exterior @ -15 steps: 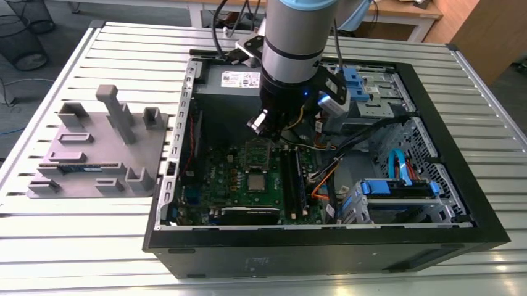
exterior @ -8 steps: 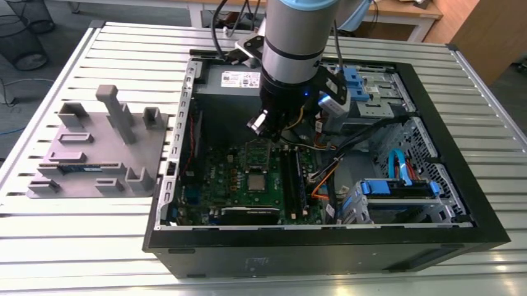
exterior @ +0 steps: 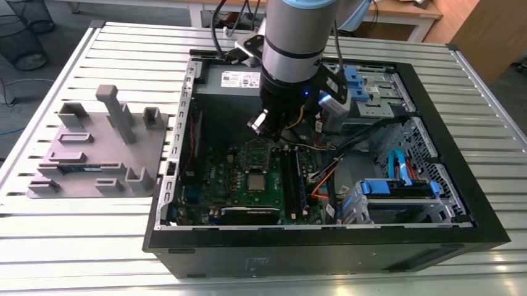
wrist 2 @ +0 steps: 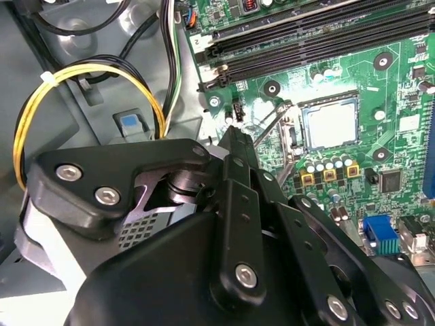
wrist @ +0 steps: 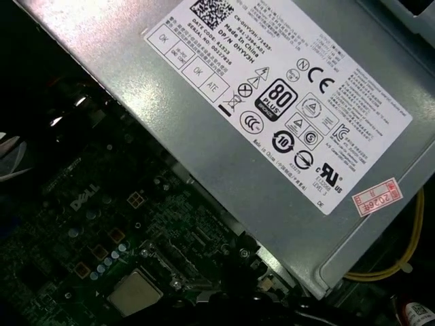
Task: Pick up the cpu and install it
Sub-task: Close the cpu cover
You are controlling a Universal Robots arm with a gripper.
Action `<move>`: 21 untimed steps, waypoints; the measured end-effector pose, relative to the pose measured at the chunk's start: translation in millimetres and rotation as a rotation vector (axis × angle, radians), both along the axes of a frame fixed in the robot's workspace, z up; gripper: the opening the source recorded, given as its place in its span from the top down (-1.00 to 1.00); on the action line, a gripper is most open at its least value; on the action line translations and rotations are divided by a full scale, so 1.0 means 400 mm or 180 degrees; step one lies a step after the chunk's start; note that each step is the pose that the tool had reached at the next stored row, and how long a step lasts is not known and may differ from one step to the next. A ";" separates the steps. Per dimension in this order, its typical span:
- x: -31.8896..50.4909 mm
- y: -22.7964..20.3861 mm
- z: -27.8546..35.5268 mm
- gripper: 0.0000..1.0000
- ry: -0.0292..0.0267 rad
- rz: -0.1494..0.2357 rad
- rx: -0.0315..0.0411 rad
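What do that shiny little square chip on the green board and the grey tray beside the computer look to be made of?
The cpu seems to have a metal top with a pale, brushed silver finish that catches the light against the green board. It also shows in the exterior view. The grey tray on the exterior view's left looks like matte plastic, possibly printed, judging by its dull, even surface and blocky moulded posts.

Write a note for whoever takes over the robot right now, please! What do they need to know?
Gripper: hangs inside the open computer case, just above the motherboard; shut, holding nothing.
Cpu: lies flat in its socket on the motherboard, apart from the gripper, seen in both wrist views.
Done: the cpu appears picked up and seated.
Left: the socket frame looks flipped open, not closed over the cpu, so it does not seem locked in yet.
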State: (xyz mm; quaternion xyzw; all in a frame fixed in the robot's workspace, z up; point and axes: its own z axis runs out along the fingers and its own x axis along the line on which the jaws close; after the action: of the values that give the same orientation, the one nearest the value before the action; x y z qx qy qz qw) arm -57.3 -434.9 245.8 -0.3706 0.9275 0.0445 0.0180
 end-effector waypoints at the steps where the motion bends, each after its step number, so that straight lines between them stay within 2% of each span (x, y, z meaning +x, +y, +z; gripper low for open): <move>1: 0.000 0.000 0.001 0.79 0.0000 0.0001 0.0000; 11: -0.001 -0.003 0.001 0.79 0.0000 0.0030 -0.0005; 12: -0.001 -0.004 0.001 0.79 0.0000 0.0036 -0.0009; 13: -0.003 -0.008 0.001 0.79 0.0000 0.0068 -0.0026; 21: -0.004 -0.020 0.001 0.79 0.0000 0.0104 -0.0049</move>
State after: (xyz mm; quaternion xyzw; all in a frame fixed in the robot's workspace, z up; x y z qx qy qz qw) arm -58.8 -442.8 246.4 -0.3859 0.9217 0.0377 0.0143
